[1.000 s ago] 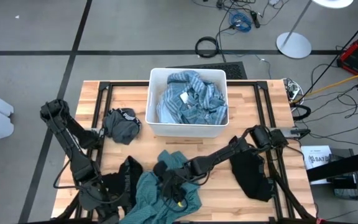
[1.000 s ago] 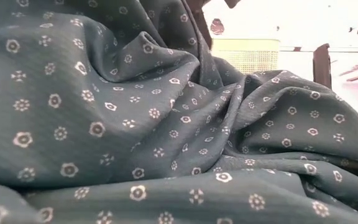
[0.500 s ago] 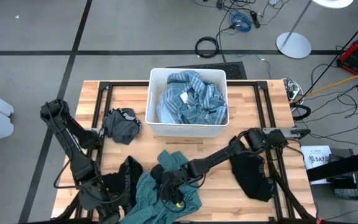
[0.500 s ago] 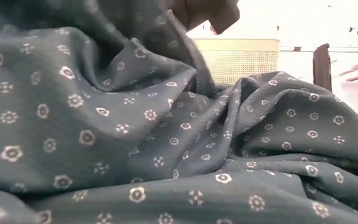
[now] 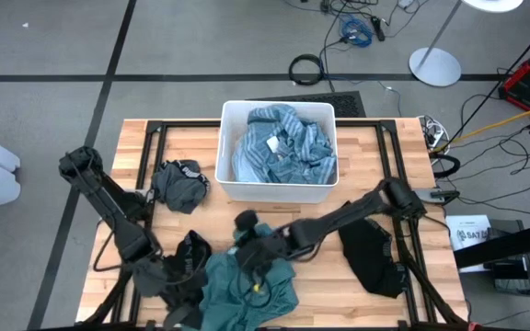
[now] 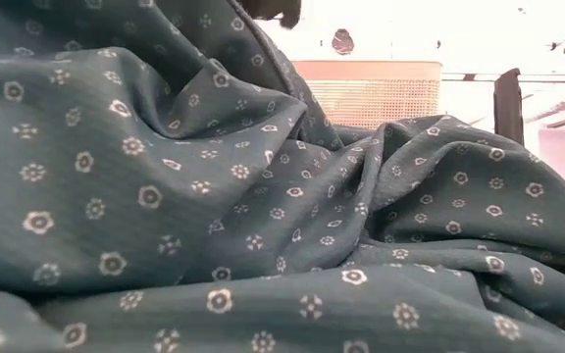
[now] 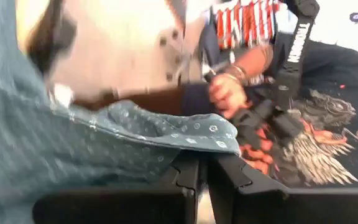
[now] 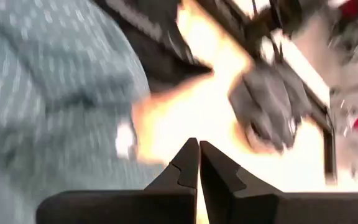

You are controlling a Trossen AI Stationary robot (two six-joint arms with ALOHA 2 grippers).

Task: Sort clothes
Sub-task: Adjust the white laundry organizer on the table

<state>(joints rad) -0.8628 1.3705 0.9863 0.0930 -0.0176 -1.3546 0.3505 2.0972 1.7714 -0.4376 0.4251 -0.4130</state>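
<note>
The teal cloth [image 6: 214,216] fills my low view, hiding the bench; my right wrist view is blurred except for the gripper.

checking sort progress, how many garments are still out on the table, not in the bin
4: grey one left of the bin, black printed one, teal one at front, black one right. More may be hidden.

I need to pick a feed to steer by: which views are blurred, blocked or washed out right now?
High view: sharp, evenly lit. Low view: almost filled by the teal garment, background blown out. Left wrist view: smeared at one side, bright glare behind the cloth. Right wrist view: heavy motion blur, table overexposed; only the right gripper reads clearly, shut.
</note>
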